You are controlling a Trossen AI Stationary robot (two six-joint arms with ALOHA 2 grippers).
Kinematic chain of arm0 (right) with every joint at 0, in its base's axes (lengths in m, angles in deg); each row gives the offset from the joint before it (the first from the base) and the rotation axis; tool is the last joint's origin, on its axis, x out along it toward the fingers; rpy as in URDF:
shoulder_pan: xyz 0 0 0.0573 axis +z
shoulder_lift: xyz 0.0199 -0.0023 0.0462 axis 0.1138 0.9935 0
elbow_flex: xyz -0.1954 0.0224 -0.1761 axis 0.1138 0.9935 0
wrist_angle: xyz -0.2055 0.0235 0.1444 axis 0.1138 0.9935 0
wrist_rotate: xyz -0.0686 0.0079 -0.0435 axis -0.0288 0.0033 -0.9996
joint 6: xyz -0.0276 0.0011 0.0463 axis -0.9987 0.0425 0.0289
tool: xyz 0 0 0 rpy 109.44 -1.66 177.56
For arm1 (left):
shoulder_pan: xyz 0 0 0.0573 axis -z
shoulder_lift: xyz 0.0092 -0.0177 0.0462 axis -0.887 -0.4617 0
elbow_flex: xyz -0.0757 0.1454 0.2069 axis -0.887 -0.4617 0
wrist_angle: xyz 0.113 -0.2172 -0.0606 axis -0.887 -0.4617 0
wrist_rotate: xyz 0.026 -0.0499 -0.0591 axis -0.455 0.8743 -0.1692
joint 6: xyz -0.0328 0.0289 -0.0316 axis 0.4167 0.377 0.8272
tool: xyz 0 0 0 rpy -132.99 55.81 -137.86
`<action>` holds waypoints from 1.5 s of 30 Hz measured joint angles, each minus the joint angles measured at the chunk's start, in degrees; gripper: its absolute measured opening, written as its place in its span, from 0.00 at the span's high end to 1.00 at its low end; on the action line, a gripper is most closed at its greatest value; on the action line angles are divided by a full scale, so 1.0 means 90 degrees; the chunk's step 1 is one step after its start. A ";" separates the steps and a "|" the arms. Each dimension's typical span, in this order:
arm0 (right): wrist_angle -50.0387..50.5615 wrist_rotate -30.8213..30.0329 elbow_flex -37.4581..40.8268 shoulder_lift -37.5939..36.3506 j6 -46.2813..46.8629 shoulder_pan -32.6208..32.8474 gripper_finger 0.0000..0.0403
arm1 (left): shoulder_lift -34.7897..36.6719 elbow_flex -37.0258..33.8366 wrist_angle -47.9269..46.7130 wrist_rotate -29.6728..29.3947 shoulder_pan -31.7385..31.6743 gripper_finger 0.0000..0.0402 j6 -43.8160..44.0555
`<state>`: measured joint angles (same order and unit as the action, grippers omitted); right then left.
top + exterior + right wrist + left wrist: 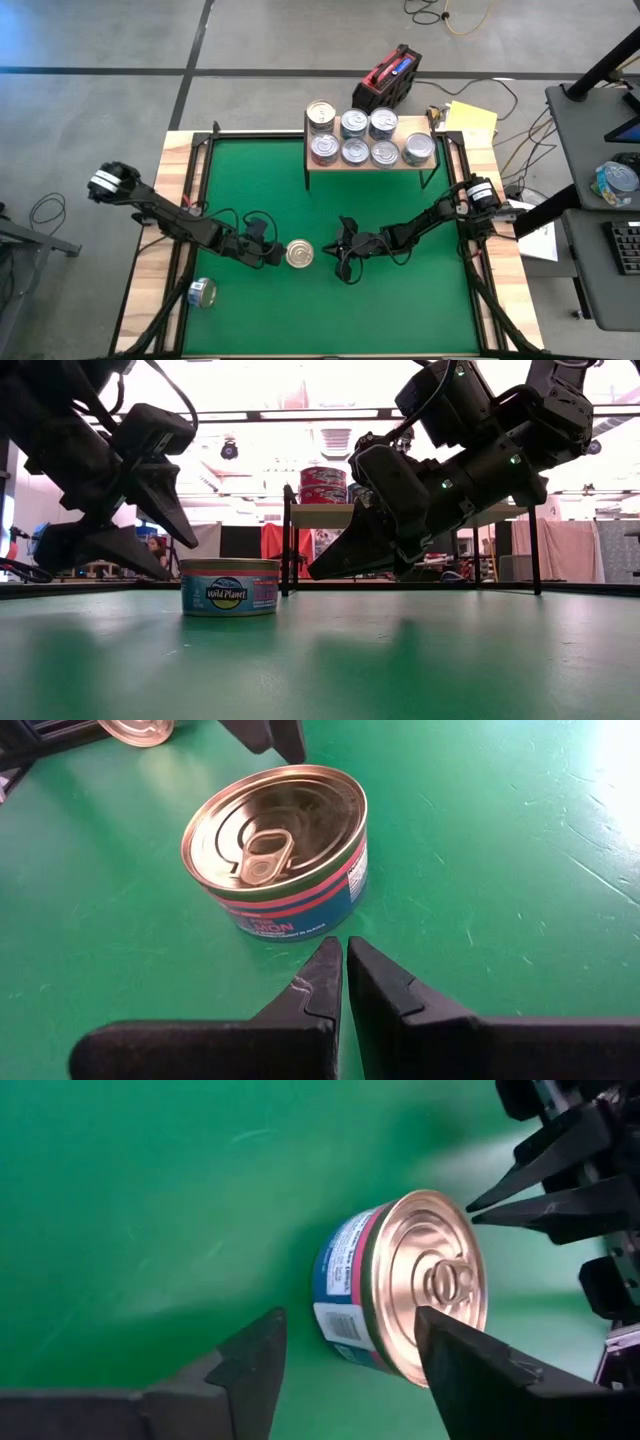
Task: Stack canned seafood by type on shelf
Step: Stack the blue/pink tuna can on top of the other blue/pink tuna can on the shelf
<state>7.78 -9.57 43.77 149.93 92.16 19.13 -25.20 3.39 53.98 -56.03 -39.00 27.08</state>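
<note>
Can: a gold-topped tin (299,254) with a blue and pink label stands upright on the green mat (400,310), mid-table, between my two grippers
My left gripper (272,256): low beside the can, fingers (250,1365) spread apart on either side of its near edge, not gripping it
My right gripper (343,252): just on the can's other side, fingers (320,985) pressed together, pointing at the can and holding nothing
Shelf (370,163): at the mat's far edge, carrying seven tins (354,151) in two rows, one tin at its left end stacked higher
Stray tin (203,292): lying on its side near the mat's left front edge, well apart from the rest
</note>
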 joint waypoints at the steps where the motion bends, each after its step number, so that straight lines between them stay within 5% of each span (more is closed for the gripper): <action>1: 0.0000 -0.0001 0.0002 0.0000 0.0000 0.0000 0.97 | -0.0030 0.0000 0.0006 0.0033 0.0000 0.48 0.0000; 23: -0.0007 -0.0153 0.0006 0.0002 -0.0432 0.0096 0.97 | -0.1415 0.0002 0.2021 0.0178 0.0000 0.45 -0.0304; 45: 0.0053 0.0237 0.0010 0.0005 -0.1418 0.0097 0.97 | -0.1965 0.0005 0.3262 0.0173 -0.0150 0.45 -0.0895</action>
<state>8.27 -7.43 43.85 149.97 79.40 20.01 -42.88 3.43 83.34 -54.48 -40.35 19.03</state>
